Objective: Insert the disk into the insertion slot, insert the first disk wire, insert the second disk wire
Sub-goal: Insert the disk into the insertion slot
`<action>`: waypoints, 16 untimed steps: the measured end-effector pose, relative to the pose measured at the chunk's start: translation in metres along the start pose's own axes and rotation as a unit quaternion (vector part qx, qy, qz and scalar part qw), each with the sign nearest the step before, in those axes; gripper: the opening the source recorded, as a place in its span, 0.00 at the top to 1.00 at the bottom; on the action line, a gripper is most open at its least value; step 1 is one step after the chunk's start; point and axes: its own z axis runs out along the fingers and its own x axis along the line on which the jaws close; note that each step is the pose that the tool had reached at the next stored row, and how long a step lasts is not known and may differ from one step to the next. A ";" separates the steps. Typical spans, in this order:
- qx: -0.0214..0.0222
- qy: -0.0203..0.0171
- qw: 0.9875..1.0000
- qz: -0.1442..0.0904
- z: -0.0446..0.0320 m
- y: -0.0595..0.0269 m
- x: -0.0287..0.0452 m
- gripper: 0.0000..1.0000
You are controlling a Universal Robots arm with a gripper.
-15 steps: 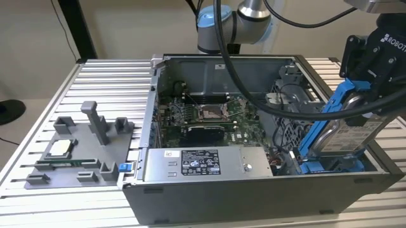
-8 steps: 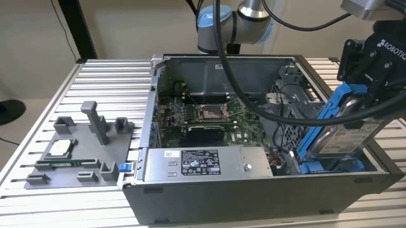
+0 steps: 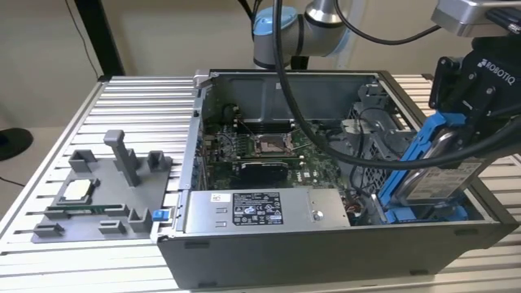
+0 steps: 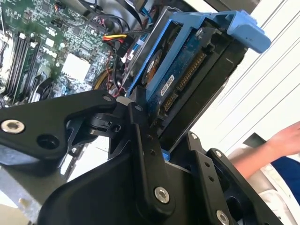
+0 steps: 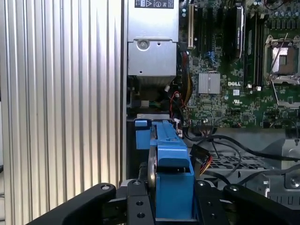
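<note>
Pinching the disk (image 3: 446,177) by its blue carrier, the hand (image 3: 460,119) holds it steeply tilted over the slot (image 3: 423,215), at the case (image 3: 326,256) corner on the exterior view's right. The disk's lower end is down at the slot's blue rails; I cannot tell if they touch. In both wrist views the fingers (image 5: 136,194) press against opposite sides of the carrier. The power supply (image 3: 260,210) lies just beside the slot. The case stands on the ribbed tabletop (image 3: 138,104).
</note>
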 end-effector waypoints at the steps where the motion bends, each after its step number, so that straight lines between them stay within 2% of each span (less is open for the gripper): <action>1: 0.000 0.000 1.000 0.000 0.0014 0.0000 0.0000 1.00; 11: 0.000 -0.002 1.000 0.000 0.0155 -0.0005 -0.0001 1.00; 16: 0.000 -0.002 1.000 0.000 0.0163 -0.0005 -0.0001 1.00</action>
